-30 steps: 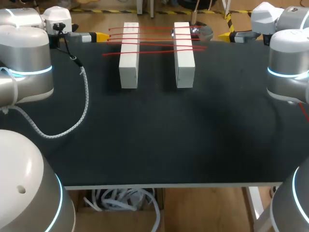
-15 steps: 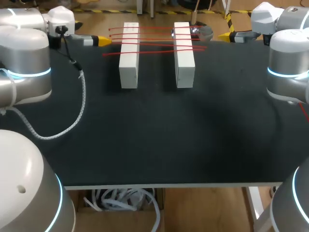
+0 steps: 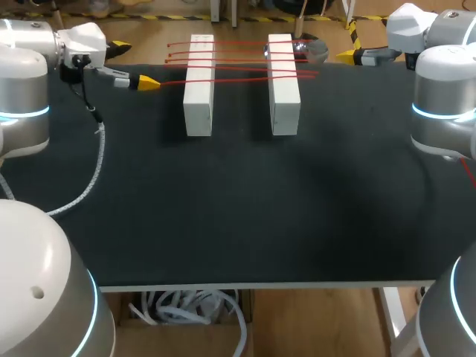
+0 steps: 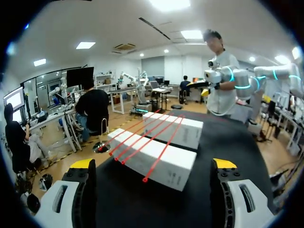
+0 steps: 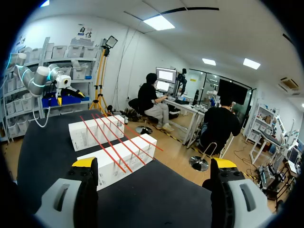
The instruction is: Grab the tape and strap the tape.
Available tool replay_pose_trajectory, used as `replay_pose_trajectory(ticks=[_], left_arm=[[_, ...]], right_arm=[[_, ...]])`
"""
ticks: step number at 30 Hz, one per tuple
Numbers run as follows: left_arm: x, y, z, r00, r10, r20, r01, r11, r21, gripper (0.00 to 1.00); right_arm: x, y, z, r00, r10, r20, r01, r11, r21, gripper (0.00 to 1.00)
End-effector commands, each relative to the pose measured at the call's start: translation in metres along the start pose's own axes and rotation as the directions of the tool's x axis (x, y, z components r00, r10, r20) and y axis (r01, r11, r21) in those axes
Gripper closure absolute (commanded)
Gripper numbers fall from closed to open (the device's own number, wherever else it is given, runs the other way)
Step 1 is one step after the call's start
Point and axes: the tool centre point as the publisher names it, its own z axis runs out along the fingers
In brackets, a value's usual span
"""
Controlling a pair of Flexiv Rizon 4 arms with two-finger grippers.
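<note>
Two white boxes (image 3: 198, 85) (image 3: 284, 82) lie side by side at the table's far end, with several red straps (image 3: 238, 63) stretched across both. A shiny metal stool base stands on the floor beyond the right box. My left gripper (image 3: 134, 65) hovers left of the boxes, open and empty. In the left wrist view the left gripper (image 4: 153, 166) faces the nearer box (image 4: 152, 159), with the straps (image 4: 142, 142) running away from it. My right gripper (image 3: 348, 54) hangs right of the boxes; in the right wrist view this gripper (image 5: 154, 164) is open and empty, with both boxes (image 5: 116, 161) ahead.
The black table (image 3: 238, 208) stretches bare from the boxes to its front edge. A white coiled cable (image 3: 93, 171) hangs from my left arm over the table's left side. My right arm (image 4: 228, 78) shows beyond the boxes in the left wrist view.
My left gripper has come down a little and turned, so its two yellow tips now stand spread apart in the head view. The right arm, boxes and straps have not moved.
</note>
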Motion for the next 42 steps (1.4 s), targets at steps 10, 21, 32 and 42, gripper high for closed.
replay_pose_trajectory(ticks=[10, 21, 32, 42], left_arm=[[0.002, 0.006, 0.019, 0.998, 0.015, -0.057, -0.015, 1.000, 0.005, 0.73], [0.001, 0.011, 0.026, 0.994, 0.024, -0.102, -0.025, 1.000, -0.010, 0.68], [0.001, 0.018, 0.033, 0.987, 0.044, -0.153, -0.047, 0.999, -0.020, 0.62], [0.001, 0.028, 0.041, 0.981, 0.038, -0.192, -0.042, 0.999, -0.021, 0.62]], right_arm=[[0.000, 0.000, 0.000, 1.000, 0.000, 0.000, 0.000, 1.000, 0.000, 0.00], [0.000, 0.000, 0.000, 1.000, 0.000, 0.000, 0.000, 1.000, 0.000, 0.00], [0.000, 0.000, 0.000, 1.000, 0.000, 0.000, 0.000, 1.000, 0.000, 0.00], [0.000, 0.000, 0.000, 1.000, 0.000, 0.000, 0.000, 1.000, 0.000, 0.00]])
